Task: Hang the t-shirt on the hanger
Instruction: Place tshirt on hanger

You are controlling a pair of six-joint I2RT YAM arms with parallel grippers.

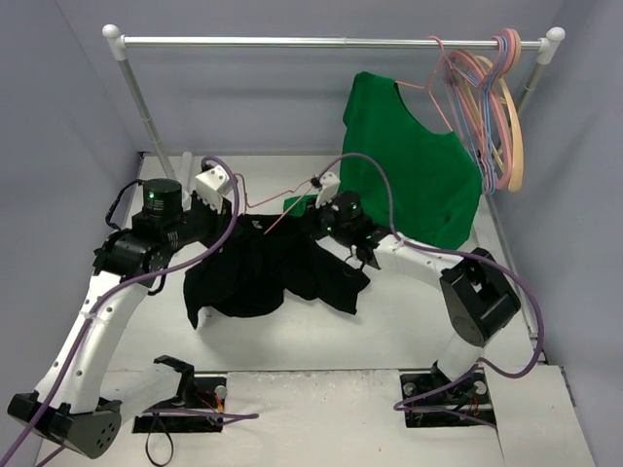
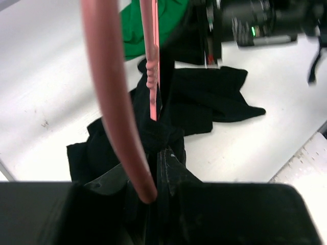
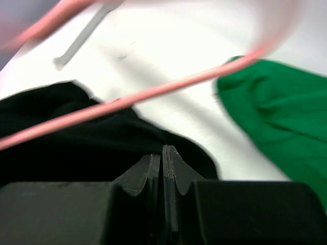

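Observation:
The black t-shirt [image 1: 263, 272] hangs bunched between my two grippers, its lower part lying on the white table. The thin pink hanger [image 1: 282, 206] runs between the grippers above it. In the left wrist view the hanger's hook [image 2: 110, 97] curves close to the camera. Its straight wire [image 2: 152, 76] runs down into the t-shirt [image 2: 204, 102] at my left gripper [image 2: 156, 158]. That gripper [image 1: 239, 208] is shut on the hanger, with black cloth around it. My right gripper [image 1: 311, 199] is shut on the t-shirt [image 3: 76, 138], its jaws [image 3: 162, 150] pressed together, and the hanger wire [image 3: 153, 92] crosses in front.
A green t-shirt [image 1: 414, 170] hangs from the white rail [image 1: 331, 42] at the back right, its hem by the right gripper [image 3: 276, 117]. Several spare hangers [image 1: 498, 107], blue, pink and tan, hang at the rail's right end. Grey walls close in on both sides.

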